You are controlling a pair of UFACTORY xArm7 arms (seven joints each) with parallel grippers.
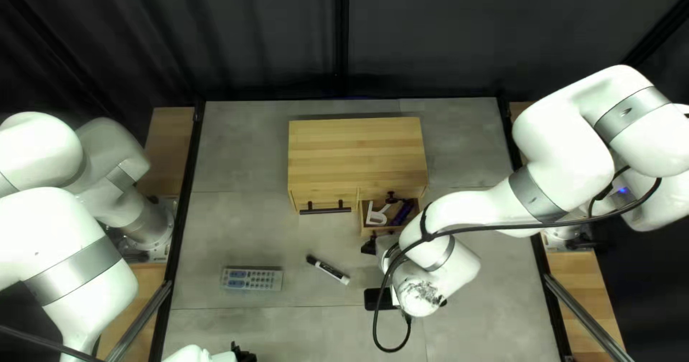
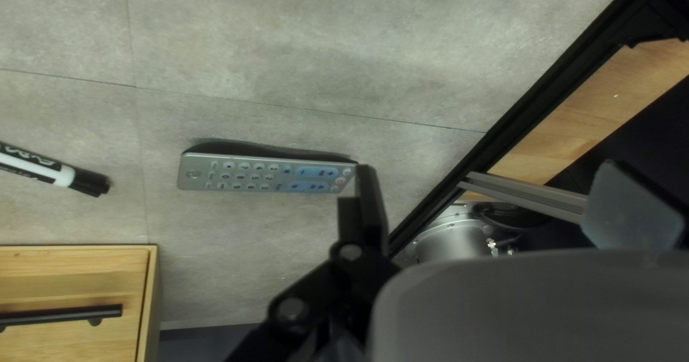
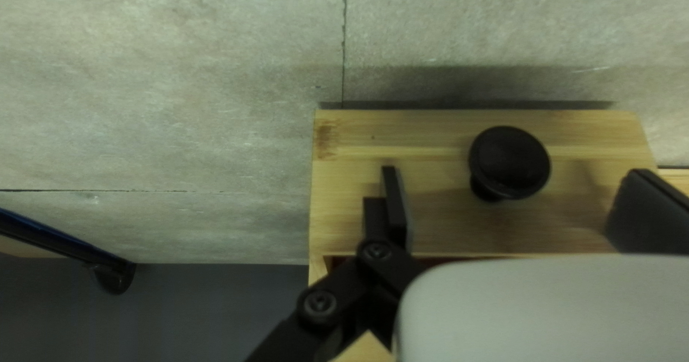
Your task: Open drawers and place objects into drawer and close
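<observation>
Near the bottom edge of the top left view is my left gripper (image 1: pixel 242 353). My left gripper (image 2: pixel 499 204) stands open above the table, the grey remote (image 2: pixel 265 175) lying ahead of one finger. My right gripper (image 1: pixel 369 246) is low in front of the cabinet's (image 1: pixel 357 150) pulled-out right drawer (image 1: pixel 361 222), which holds a white object (image 1: pixel 375 215) and a purple one (image 1: pixel 403 211). In the right wrist view my right gripper (image 3: pixel 517 193) is open, its fingers on either side of a black knob (image 3: pixel 508 162) on a wooden panel (image 3: pixel 430 143). The left drawer (image 1: pixel 323 197) is closed.
A black-and-white marker (image 1: pixel 328 269) lies between the remote and my right arm. A flat black object (image 1: pixel 373 299) shows partly beneath that arm's wrist. The left drawer has a black bar handle (image 2: pixel 64 315). Dark rails run along both table sides.
</observation>
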